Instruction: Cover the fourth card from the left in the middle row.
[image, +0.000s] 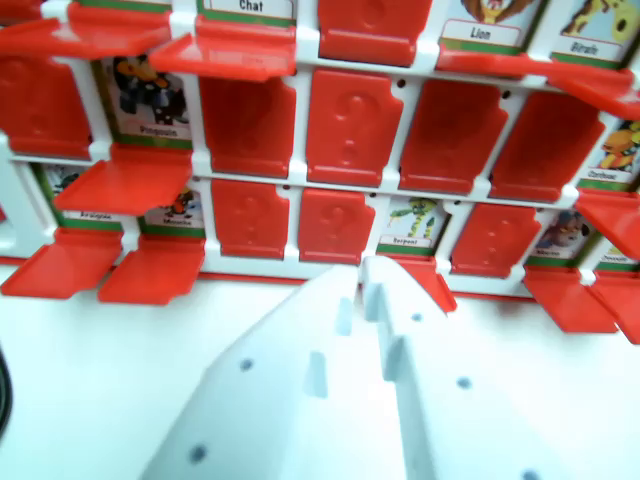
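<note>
White tool (365, 290), jaws nearly together and holding nothing, sits low by the board's (300, 165) bottom edge, probably backing away after flipping a flap over a card.

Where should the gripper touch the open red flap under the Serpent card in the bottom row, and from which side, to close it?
Take the red flap at its free front edge, which lies flat toward the camera below the Serpent card. Come from below and in front, where the gripper is, and push it up; its hinge seems to sit at the card's base.
</note>
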